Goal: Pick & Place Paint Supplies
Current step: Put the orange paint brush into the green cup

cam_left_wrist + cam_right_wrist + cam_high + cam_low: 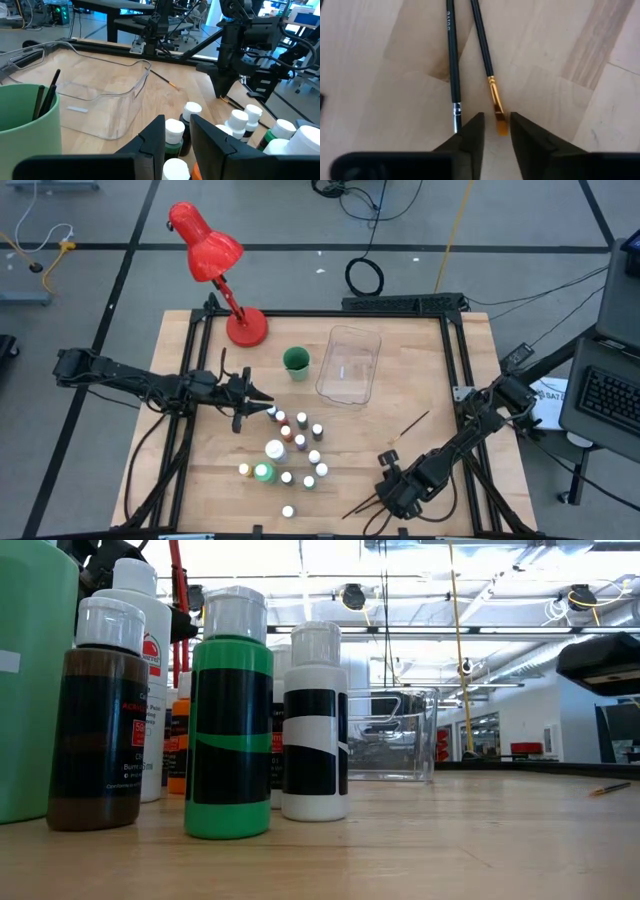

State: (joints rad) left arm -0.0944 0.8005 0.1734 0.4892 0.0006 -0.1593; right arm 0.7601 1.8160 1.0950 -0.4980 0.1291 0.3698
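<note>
Pale plank table (400,380), seen from my remote station. The clear plastic tray (350,365), a glossy round-cornered tub, is my marker.

Just beside the tray, on the left arm's side, stands a matte green cup (296,361). Two thin dark brush handles (46,100) lean in it. Beyond the cup from the tray is a red metal desk lamp (205,245) on a round base.

On the tray's front side, toward the arms, the tiny paint bottles (301,419) stand upright in a loose cluster. They are cylinders with ribbed white caps, and I count roughly a dozen (some crowd each other from above). Among them are two bigger bottles, one white (274,449) and one green (263,472).

The left gripper (176,120) sits at the edge of that cluster farthest from the right arm, well above the caps. A white cap shows below its tip. The jaws are not gripping anything.

Well away from the tray, at the front edge of the table, the right gripper (496,116) points down at the wood. Its jaws are narrowly parted and hold nothing. Two slim black-handled brushes lie flat below it. One has a silver ferrule (452,60). The other has a gold ferrule (482,40), and its orange bristles reach into the gap.

A third loose brush (415,423) lies alone between the tray and that gripper.
</note>
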